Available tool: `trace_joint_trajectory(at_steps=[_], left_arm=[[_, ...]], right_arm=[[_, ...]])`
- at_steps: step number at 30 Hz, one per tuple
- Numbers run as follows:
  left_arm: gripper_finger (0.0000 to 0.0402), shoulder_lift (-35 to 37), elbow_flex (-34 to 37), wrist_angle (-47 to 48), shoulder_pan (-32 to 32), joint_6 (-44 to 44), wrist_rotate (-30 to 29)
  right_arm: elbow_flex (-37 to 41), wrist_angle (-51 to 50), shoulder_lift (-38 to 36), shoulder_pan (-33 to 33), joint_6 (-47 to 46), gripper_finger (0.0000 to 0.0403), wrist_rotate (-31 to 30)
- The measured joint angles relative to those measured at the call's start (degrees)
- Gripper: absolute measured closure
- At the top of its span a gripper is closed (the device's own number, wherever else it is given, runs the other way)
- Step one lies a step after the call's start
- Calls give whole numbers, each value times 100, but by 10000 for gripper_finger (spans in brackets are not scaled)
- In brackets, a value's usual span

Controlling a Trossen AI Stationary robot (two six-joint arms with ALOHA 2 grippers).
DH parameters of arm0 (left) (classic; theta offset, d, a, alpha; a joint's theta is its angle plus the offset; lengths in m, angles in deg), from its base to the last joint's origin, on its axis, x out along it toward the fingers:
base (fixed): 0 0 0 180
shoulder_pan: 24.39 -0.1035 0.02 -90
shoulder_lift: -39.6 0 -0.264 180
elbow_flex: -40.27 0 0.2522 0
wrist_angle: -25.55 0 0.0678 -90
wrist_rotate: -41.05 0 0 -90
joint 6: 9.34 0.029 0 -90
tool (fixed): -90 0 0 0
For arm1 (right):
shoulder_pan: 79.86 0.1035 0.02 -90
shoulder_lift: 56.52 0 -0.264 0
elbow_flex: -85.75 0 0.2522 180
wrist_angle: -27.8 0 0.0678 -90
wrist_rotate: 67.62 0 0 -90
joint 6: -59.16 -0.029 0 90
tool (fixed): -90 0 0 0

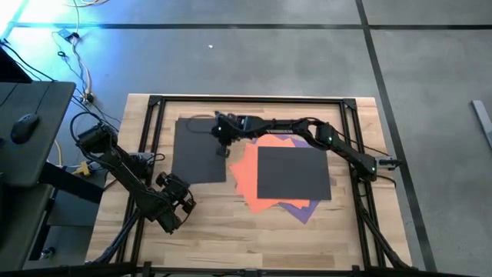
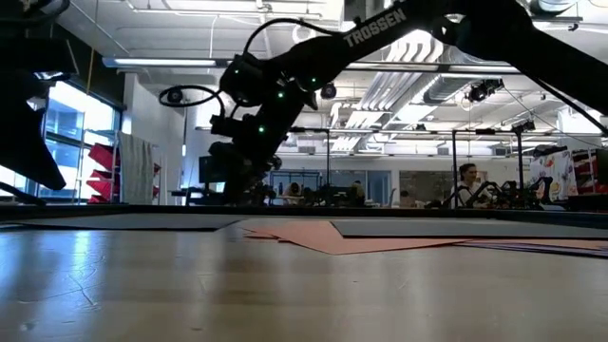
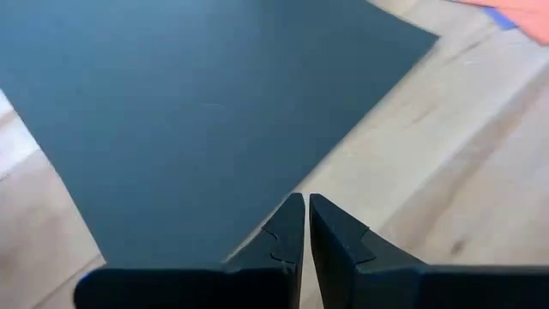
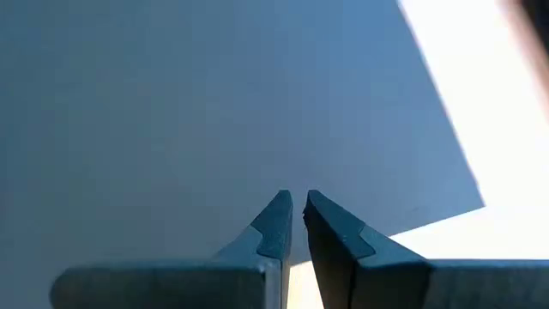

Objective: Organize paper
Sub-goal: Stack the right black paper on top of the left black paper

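Note:
One dark sheet (image 1: 198, 150) lies flat on the table's left half and fills the left wrist view (image 3: 206, 120) and the right wrist view (image 4: 214, 103). To its right a second dark grey sheet (image 1: 294, 173) lies on an orange sheet (image 1: 244, 175) and a purple sheet (image 1: 301, 209), fanned in a loose pile. I cannot pick out a pink sheet. My right gripper (image 1: 223, 148) (image 4: 298, 206) is shut above the left sheet's right edge. My left gripper (image 1: 181, 206) (image 3: 306, 206) is shut and hovers off that sheet's near left corner. My right gripper points down from above with its shut fingertips (image 4: 279, 215) over the left dark sheet near its right edge (image 4: 412, 172). In the low view it (image 2: 242, 195) reaches down to table level, but whether it touches the sheet I cannot tell. The sheet lies flat.
A black frame (image 1: 154, 104) runs along the table's left, far and right sides. Bare wood (image 1: 254, 238) stretches along the near edge. A desk with a mouse (image 1: 27, 123) stands off the table's left. A person (image 2: 467, 176) sits in the room behind.

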Motion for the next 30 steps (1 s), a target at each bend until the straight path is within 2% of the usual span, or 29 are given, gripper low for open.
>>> trace_joint_trajectory(at_steps=[6, 12, 16, 23, 27, 30], left_arm=[[402, 0, 332, 53, -205, -92, 365], [402, 74, 213, 530, -309, -94, 494], [402, 76, -75, 975, -309, -17, 655], [402, 79, -856, 1797, -248, 245, 874], [402, 79, -1429, 2312, 53, 267, 874], [402, 80, -1663, 2151, 373, 509, 747]], right_arm=[[39, -4, 190, -166, -429, 380, 209], [13, -298, 320, 257, -148, 391, 348], [11, -427, 321, 560, -38, 400, 148], [21, -436, 283, 855, -569, 401, -55], [48, -336, 97, 877, -641, 401, -185], [43, -187, -140, 761, -606, 401, -196]])
